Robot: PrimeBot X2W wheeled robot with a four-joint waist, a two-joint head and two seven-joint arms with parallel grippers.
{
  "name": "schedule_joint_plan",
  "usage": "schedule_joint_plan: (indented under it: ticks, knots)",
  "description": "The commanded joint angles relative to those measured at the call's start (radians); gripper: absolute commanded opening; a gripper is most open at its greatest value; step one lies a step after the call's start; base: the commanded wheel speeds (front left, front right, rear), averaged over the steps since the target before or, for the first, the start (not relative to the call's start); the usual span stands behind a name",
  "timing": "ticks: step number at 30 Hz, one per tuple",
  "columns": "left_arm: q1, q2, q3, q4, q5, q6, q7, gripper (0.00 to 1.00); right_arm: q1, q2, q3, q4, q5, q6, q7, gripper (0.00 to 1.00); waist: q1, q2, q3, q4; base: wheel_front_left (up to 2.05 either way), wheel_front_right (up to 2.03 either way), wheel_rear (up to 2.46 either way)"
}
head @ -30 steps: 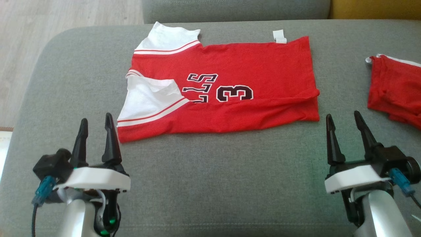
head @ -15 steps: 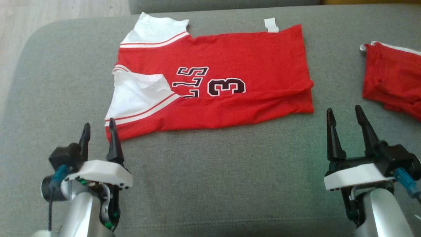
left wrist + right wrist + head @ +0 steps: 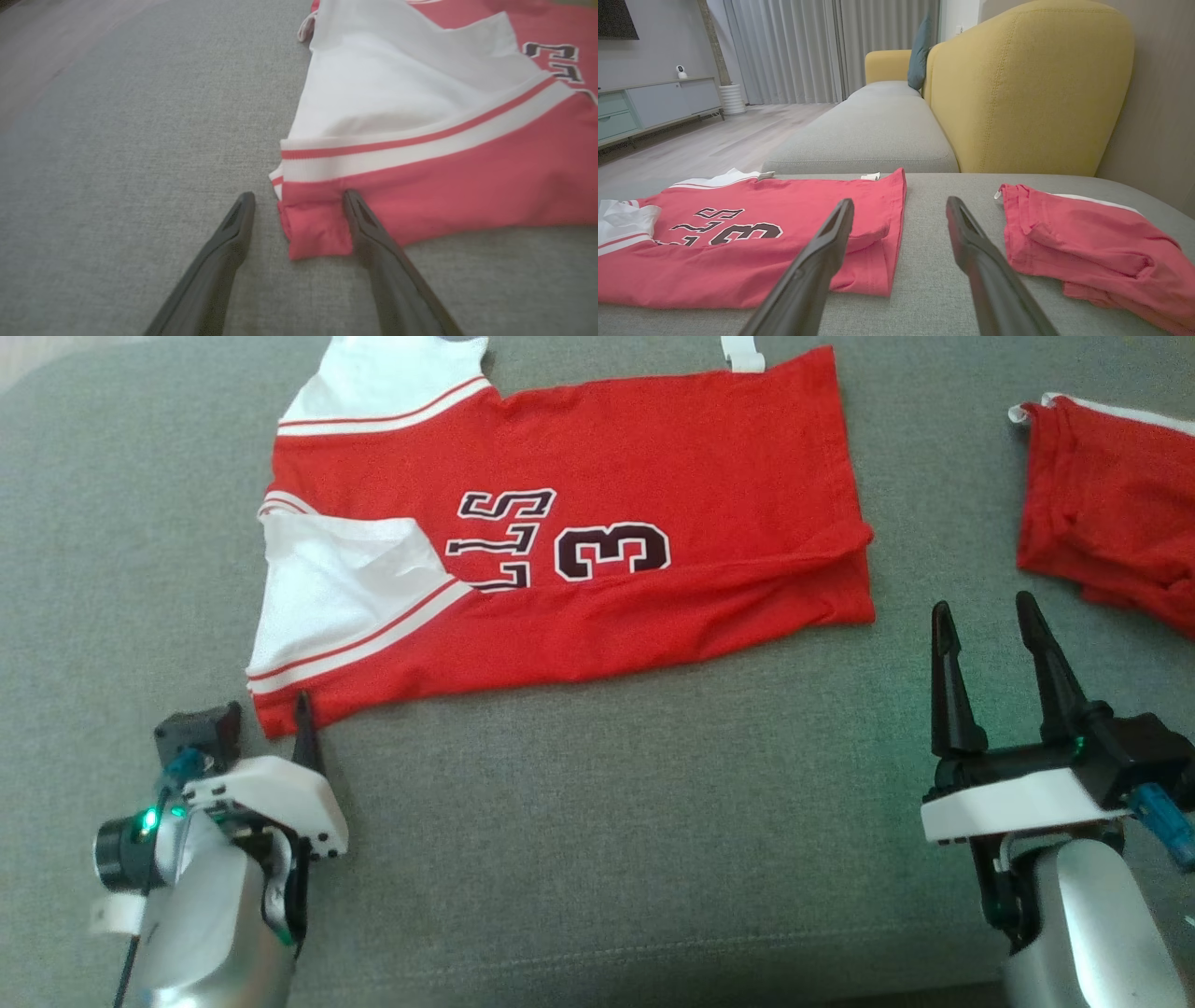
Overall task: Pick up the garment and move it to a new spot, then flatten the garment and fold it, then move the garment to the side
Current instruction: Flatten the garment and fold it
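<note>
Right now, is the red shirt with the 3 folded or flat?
Partly folded. The red shirt has its near edge turned over, hiding part of the letters, and the white sleeve lies on top.

Red jersey (image 3: 597, 448) flat on grey cushion (image 3: 597, 821), left hand (image 3: 269, 714) at its corner

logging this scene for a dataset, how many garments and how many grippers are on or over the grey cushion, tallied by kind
garments: 2, the jersey and the second red garment to its right
grippers: 2, the left gripper with its jaws either side of the jersey's corner, and the right gripper, open over bare cushion
total: 4
</note>
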Motion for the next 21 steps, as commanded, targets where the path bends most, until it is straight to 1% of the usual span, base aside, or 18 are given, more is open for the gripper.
schedule_joint_plan:
  ticks: [1,5,9,11,12,13,17,21]
  knots:
    - [-0.042,0.042,0.023,-0.003,0.01,0.013,0.008,1.0,-0.03,-0.002,0.024,-0.039,0.008,0.007,0.001,1.0,0.0,0.0,0.009,-0.006,0.0,0.0,0.0]
    - [-0.062,0.059,0.022,0.035,0.015,0.028,0.014,1.0,-0.035,-0.002,0.023,-0.043,0.009,0.007,0.002,1.0,0.0,0.0,0.018,-0.009,0.0,0.0,0.0]
    - [-0.074,0.063,0.018,0.058,0.013,0.025,0.012,1.0,-0.037,-0.002,0.023,-0.043,0.009,0.007,0.006,1.0,0.0,0.0,0.022,-0.007,0.0,0.0,0.0]
    - [-0.082,0.061,0.007,0.075,0.012,0.01,0.023,1.0,-0.041,-0.002,0.026,-0.04,0.009,0.007,0.014,1.0,0.0,0.0,0.025,-0.004,0.0,0.0,0.0]
    - [-0.086,0.061,0.001,0.081,0.012,0.001,0.025,0.45,-0.044,-0.002,0.03,-0.036,0.009,0.007,0.022,1.0,0.0,0.0,0.026,-0.003,0.0,0.0,0.0]
    - [-0.092,0.061,-0.002,0.085,0.009,-0.01,0.02,0.0,-0.048,-0.002,0.034,-0.032,0.009,0.007,0.032,1.0,0.0,0.0,0.028,-0.001,0.0,0.0,0.0]
    - [-0.117,0.048,-0.011,0.067,0.001,-0.03,-0.026,0.0,-0.077,-0.002,0.031,0.012,0.032,0.007,0.099,1.0,0.0,0.0,0.031,0.019,0.0,0.0,0.0]
    - [-0.126,0.034,-0.032,0.007,0.007,-0.053,-0.065,0.0,-0.127,-0.002,0.012,0.099,0.101,0.007,0.185,1.0,0.0,0.0,0.034,0.049,0.0,0.0,0.0]
